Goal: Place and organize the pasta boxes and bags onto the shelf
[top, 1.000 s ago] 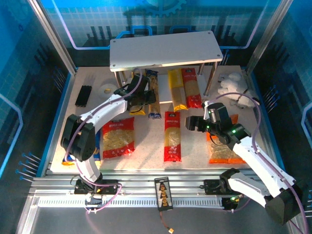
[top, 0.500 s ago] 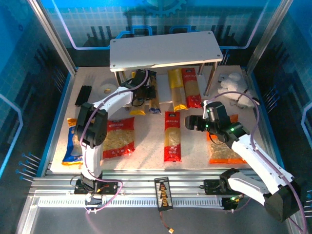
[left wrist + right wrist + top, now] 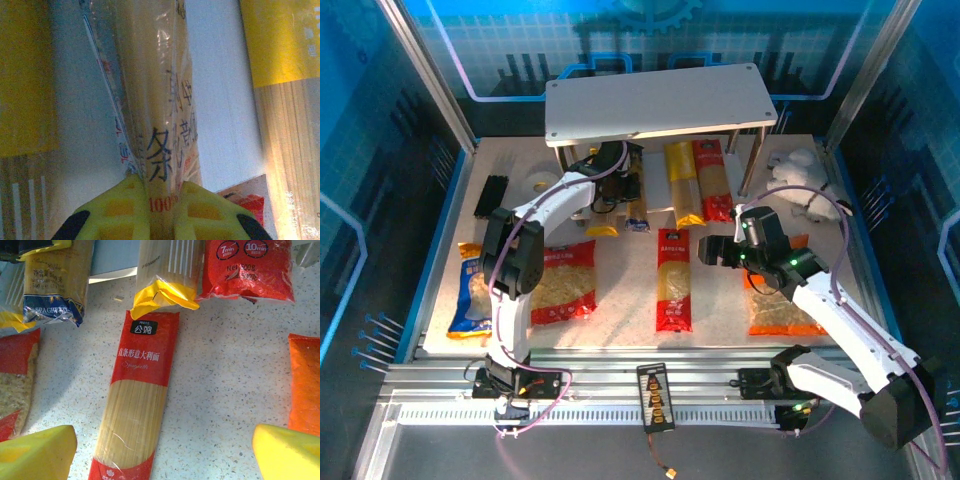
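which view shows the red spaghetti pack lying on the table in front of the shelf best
The right wrist view: the red spaghetti pack is close up, its label text and strands sharp, though its near end is cut off by the frame edge. The top external view shows the whole pack from end to end, but small and without legible print.

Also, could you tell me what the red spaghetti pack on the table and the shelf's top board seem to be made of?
Red spaghetti pack: thin glossy plastic film, printed red at the ends, clear in the middle where strands show through. Top board: smooth, matte light grey, probably laminate or painted wood; its core is hidden.
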Action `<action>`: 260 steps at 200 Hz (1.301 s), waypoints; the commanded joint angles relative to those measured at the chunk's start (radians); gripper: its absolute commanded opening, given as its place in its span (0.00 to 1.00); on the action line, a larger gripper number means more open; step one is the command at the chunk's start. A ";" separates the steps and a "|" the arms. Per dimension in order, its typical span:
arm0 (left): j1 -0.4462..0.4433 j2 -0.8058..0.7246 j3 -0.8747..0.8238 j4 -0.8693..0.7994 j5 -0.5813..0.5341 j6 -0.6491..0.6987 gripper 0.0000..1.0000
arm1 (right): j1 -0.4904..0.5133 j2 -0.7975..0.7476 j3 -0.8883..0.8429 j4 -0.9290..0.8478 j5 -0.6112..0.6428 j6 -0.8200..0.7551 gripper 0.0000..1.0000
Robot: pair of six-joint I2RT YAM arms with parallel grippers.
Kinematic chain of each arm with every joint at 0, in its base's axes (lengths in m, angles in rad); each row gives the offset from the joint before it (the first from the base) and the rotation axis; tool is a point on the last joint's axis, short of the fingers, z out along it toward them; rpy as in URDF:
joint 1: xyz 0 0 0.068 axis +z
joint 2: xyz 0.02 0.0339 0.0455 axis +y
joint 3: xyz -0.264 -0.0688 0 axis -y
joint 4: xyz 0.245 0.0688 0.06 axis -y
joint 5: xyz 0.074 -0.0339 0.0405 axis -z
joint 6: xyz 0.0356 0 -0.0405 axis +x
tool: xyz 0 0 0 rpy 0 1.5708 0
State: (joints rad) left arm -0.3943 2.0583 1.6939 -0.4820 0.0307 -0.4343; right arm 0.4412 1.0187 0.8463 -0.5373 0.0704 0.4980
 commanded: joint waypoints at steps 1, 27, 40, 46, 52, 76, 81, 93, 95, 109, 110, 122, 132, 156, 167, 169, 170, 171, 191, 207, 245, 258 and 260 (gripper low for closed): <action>0.018 0.007 0.053 0.014 -0.025 0.034 0.13 | 0.015 -0.006 0.028 0.005 0.009 0.001 0.91; 0.020 0.009 0.055 0.008 -0.013 0.028 0.34 | 0.016 -0.012 0.027 0.002 0.012 0.001 0.91; 0.020 0.007 0.053 0.006 -0.012 0.029 0.39 | 0.016 -0.012 0.027 0.002 0.011 0.002 0.91; 0.020 0.007 0.052 0.006 -0.013 0.028 0.41 | 0.016 -0.012 0.027 0.002 0.012 0.003 0.91; 0.020 0.005 0.050 0.006 -0.012 0.030 0.42 | 0.016 -0.013 0.027 0.002 0.012 0.003 0.91; 0.020 -0.007 0.044 0.009 -0.014 0.031 0.44 | 0.017 -0.014 0.024 0.000 0.011 0.004 0.91; 0.020 -0.012 0.042 0.009 -0.014 0.032 0.44 | 0.017 -0.014 0.024 0.000 0.014 0.004 0.91; 0.020 -0.023 0.035 0.011 -0.022 0.035 0.45 | 0.017 -0.014 0.022 -0.001 0.014 0.004 0.91; 0.020 -0.027 0.033 0.011 -0.024 0.036 0.45 | 0.017 -0.015 0.022 -0.001 0.013 0.004 0.91; 0.020 -0.048 0.021 0.017 -0.034 0.040 0.47 | 0.017 -0.016 0.019 -0.001 0.013 0.005 0.91; 0.020 -0.050 0.019 0.017 -0.035 0.040 0.47 | 0.017 -0.016 0.019 -0.001 0.013 0.005 0.91; 0.020 -0.073 0.005 0.025 -0.040 0.045 0.49 | 0.019 -0.016 0.019 -0.001 0.013 0.005 0.91; 0.020 -0.092 -0.009 0.038 -0.036 0.049 0.50 | 0.020 -0.014 0.016 0.000 0.013 0.005 0.91; 0.018 -0.134 -0.025 0.040 -0.040 0.065 0.51 | 0.024 -0.005 0.016 -0.006 0.007 0.005 0.91; 0.017 -0.158 -0.039 0.045 -0.043 0.071 0.51 | 0.031 0.001 0.016 -0.012 0.007 0.005 0.91; 0.017 -0.163 -0.041 0.046 -0.044 0.073 0.51 | 0.032 0.002 0.016 -0.014 0.006 0.006 0.91; 0.017 -0.166 -0.042 0.046 -0.044 0.074 0.51 | 0.032 0.003 0.016 -0.014 0.008 0.006 0.91; 0.017 -0.168 -0.044 0.047 -0.044 0.074 0.51 | 0.033 0.004 0.016 -0.015 0.009 0.005 0.91; 0.013 -0.215 -0.077 0.058 -0.048 0.085 0.52 | 0.048 0.013 0.016 -0.028 0.017 0.009 0.91; 0.001 -0.253 -0.105 0.063 -0.062 0.101 0.51 | 0.065 0.025 0.016 -0.039 0.030 0.017 0.91; -0.068 -0.388 -0.213 0.064 -0.136 0.139 0.51 | 0.136 0.056 0.013 -0.065 0.068 0.045 0.92; -0.116 -0.464 -0.298 0.084 -0.178 0.141 0.51 | 0.167 0.056 -0.013 -0.053 0.076 0.064 0.92; -0.126 -0.476 -0.310 0.087 -0.184 0.141 0.51 | 0.171 0.056 -0.016 -0.049 0.077 0.068 0.92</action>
State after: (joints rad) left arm -0.4488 1.7496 1.4693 -0.4797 -0.0647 -0.3363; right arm 0.5629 1.0733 0.8459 -0.5751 0.1108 0.5213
